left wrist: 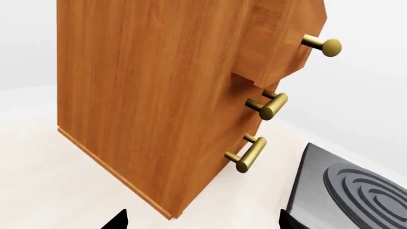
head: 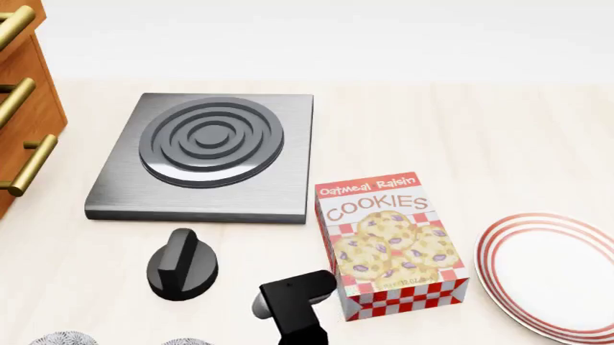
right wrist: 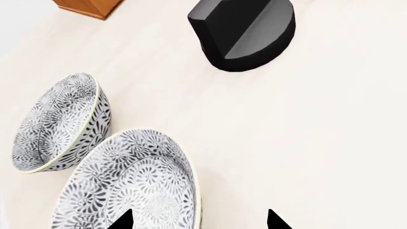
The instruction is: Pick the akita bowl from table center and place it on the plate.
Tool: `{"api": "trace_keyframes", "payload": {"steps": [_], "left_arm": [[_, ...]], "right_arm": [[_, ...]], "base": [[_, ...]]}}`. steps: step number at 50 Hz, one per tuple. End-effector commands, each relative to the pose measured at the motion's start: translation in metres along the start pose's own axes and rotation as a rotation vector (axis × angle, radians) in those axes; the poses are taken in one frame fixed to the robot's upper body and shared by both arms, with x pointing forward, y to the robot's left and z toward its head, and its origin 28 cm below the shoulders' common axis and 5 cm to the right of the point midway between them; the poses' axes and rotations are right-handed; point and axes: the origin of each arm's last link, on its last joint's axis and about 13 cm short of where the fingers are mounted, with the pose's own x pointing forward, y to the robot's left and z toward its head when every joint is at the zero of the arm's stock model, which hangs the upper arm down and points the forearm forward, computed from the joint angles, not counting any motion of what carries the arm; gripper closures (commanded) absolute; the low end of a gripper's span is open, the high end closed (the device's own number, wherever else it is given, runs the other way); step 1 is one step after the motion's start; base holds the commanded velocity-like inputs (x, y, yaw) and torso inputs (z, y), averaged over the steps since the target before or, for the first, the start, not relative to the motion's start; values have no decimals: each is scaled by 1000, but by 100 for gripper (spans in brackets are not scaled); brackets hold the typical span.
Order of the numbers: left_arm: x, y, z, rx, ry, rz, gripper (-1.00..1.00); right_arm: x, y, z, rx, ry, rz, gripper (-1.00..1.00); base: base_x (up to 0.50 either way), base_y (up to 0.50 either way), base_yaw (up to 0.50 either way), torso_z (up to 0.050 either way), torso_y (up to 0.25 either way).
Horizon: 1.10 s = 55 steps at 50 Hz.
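A: Bowls! Two speckled bowls are sitting side by side on the pale worktop point(head: 461, 129). The right gripper point(right wrist: 198, 220) is hanging over the nearer bowl point(right wrist: 130, 188), with its jaws apart and nothing in them.

B: How should it grab?

A: I think it should go down slowly, one jaw inside the rim, one outside, without bumping the other bowl point(right wrist: 60, 121).

B: And the left gripper point(left wrist: 202, 220)?

A: Its jaws are open too, by the wooden drawers point(left wrist: 159, 95).

B: Where is the plate point(head: 551, 273)?

A: Far right, past the cookie box point(head: 389, 244). The black knob point(head: 182, 264) and stove plate point(head: 206, 154) are sitting near.
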Motion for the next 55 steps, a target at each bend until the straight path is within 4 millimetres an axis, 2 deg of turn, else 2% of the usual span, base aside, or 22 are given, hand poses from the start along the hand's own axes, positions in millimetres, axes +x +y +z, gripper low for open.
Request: {"api": "trace_keyframes", "payload": {"steps": [1,18,19,32,37,45,55], "left_arm": [[-2,4,-6,-38,-15,-10,-100],[-2,3,-6,-39,-13,-12,-100],[-2,3,-5,-40,-14,-12,-100],[-2,3,-5,-42,-15,-13,-100],[-2,2,-5,-41,-14,-15,-100],[-2,2,-5,-41,-13,-18,-100],[-4,0,-4,-40,-10,-24,-100]], "right_arm": [[7,-1,3,10,-3,18,-100],[8,-1,0,-9,8,30,-100],[8,0,0,-12,7,36,100],[5,0,0,-15,-13,33,100],[0,0,7,-14,-112,12,100],[-27,5,27,-113,-370,-84,100],[-80,19,40,-279,-705,-155,100]], "base": [[0,0,0,0,0],[0,0,0,0,0],[0,0,0,0,0],[0,0,0,0,0],[0,0,0,0,0],[0,0,0,0,0],[0,0,0,0,0]]}}
